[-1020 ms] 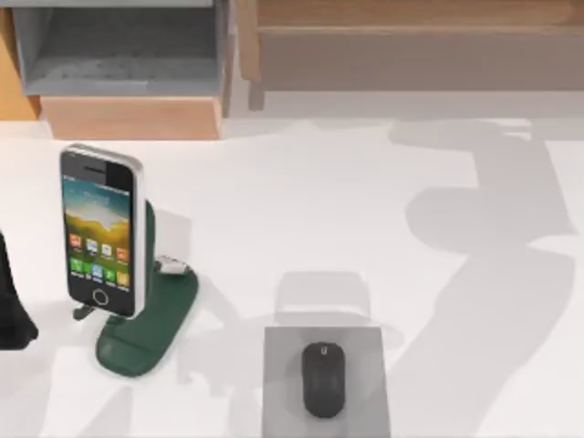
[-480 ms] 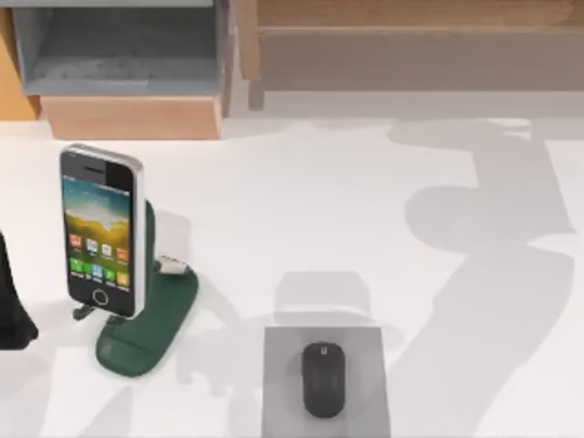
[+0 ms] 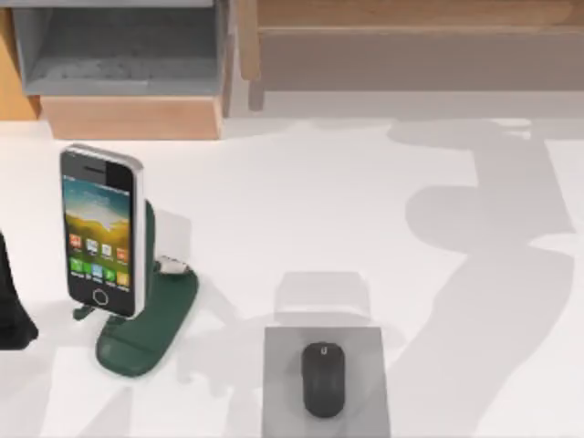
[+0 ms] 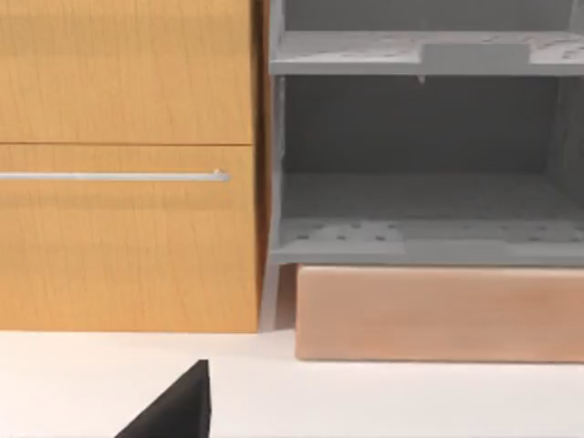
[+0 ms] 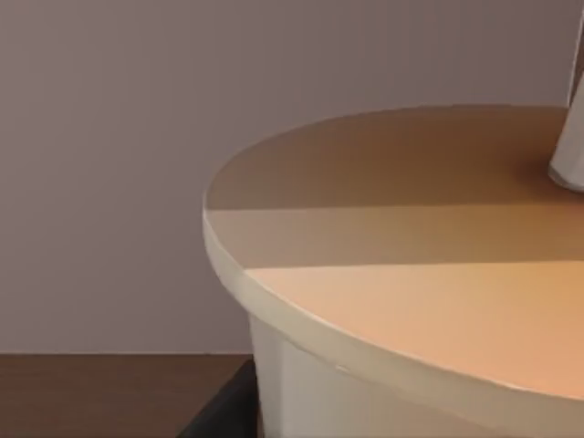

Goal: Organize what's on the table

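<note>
The white worktop (image 3: 301,201) spreads across the whole top view, and broad grey arm shadows lie over its right half. Along its far edge stands the shelf unit (image 3: 128,64), wood on the outside with a grey open compartment; the left wrist view faces it head on, showing a wooden drawer front with a slim metal handle (image 4: 114,176) beside grey shelves (image 4: 424,237) above a pale wooden plinth.

Next down in size, a grey mouse pad (image 3: 325,383) lies flat near the front edge of the worktop, a little right of centre. Over on the left side a dark green phone stand (image 3: 151,319) rests on the worktop, and a smartphone (image 3: 101,230) sits in it, leaning back, lit screen showing coloured icons. A small white connector (image 3: 172,266) pokes out just beside the phone on the stand's right.

On the pad, roughly in its middle, lies a black mouse (image 3: 323,379), lengthwise front to back.

The left arm (image 3: 13,306) shows as a dark shape at the far left edge of the top view, well apart from the stand; whether its jaws are open or closed, I cannot tell. A dark wedge (image 4: 173,411) sits low in the left wrist view. The right wrist view looks at a round tan-topped surface (image 5: 411,274) against a plain wall; the right jaws' state I cannot tell either.
</note>
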`<state>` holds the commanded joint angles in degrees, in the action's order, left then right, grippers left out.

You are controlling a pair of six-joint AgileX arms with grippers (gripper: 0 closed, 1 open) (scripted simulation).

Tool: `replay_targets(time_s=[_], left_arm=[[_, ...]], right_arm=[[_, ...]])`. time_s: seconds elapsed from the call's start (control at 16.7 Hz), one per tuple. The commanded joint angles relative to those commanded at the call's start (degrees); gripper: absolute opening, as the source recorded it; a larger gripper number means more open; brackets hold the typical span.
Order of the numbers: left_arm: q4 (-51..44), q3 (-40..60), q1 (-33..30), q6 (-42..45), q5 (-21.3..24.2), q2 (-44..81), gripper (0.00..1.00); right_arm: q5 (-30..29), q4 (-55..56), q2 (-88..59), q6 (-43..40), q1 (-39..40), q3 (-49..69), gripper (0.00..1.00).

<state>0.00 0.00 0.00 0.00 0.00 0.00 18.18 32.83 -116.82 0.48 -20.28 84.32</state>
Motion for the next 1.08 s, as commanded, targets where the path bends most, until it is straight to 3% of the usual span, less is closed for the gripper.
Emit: replay_targets(time_s=[0.72, 1.08], left_arm=[[0.00, 0.00, 0.00, 0.00, 0.00, 0.00, 1.00], [0.00, 0.00, 0.00, 0.00, 0.00, 0.00, 1.00]], right_arm=[[0.00, 0.00, 0.00, 0.00, 0.00, 0.00, 0.98], [0.00, 0.00, 0.00, 0.00, 0.00, 0.00, 1.00]])
